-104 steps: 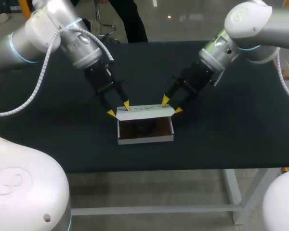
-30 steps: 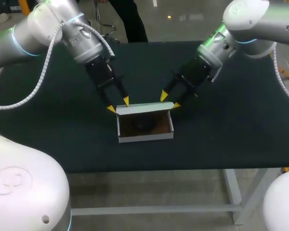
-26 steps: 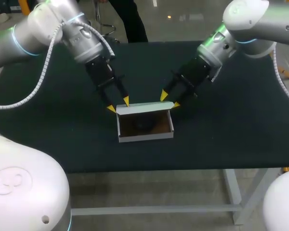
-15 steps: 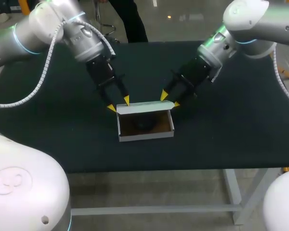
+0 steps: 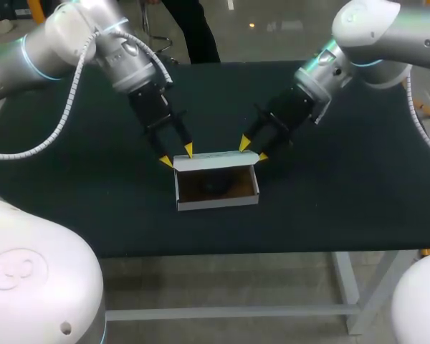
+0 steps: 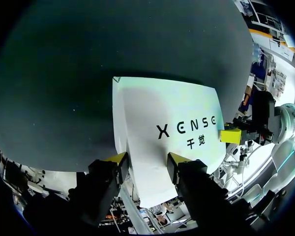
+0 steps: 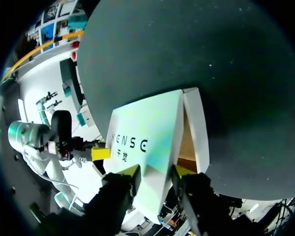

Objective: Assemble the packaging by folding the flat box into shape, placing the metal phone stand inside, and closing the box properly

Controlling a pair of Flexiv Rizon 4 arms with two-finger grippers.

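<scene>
I see one white box (image 5: 216, 203) open on the tabletop (image 5: 344, 201), one dark phone stand (image 5: 216, 186) inside, its raised lid (image 6: 172, 118) bearing dark printed lettering. My left gripper (image 5: 176, 156) and right gripper (image 5: 253, 150) each straddle a rear lid corner, jaws released.

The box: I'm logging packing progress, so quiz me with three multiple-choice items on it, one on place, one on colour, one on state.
1. Where are the left gripper and the right gripper?
A) at the two ends of the lid of the box
B) deep inside the box
C) raised high above it

2. What colour are the box's outer walls?
A) red
B) white
C) green

3. What state is the box in?
A) still flat
B) closed
C) open, lid raised

Answers: 1 A, yellow tips sit at each end of the lid; 2 B, the walls show white; 3 C, the inside shows from above.
</scene>
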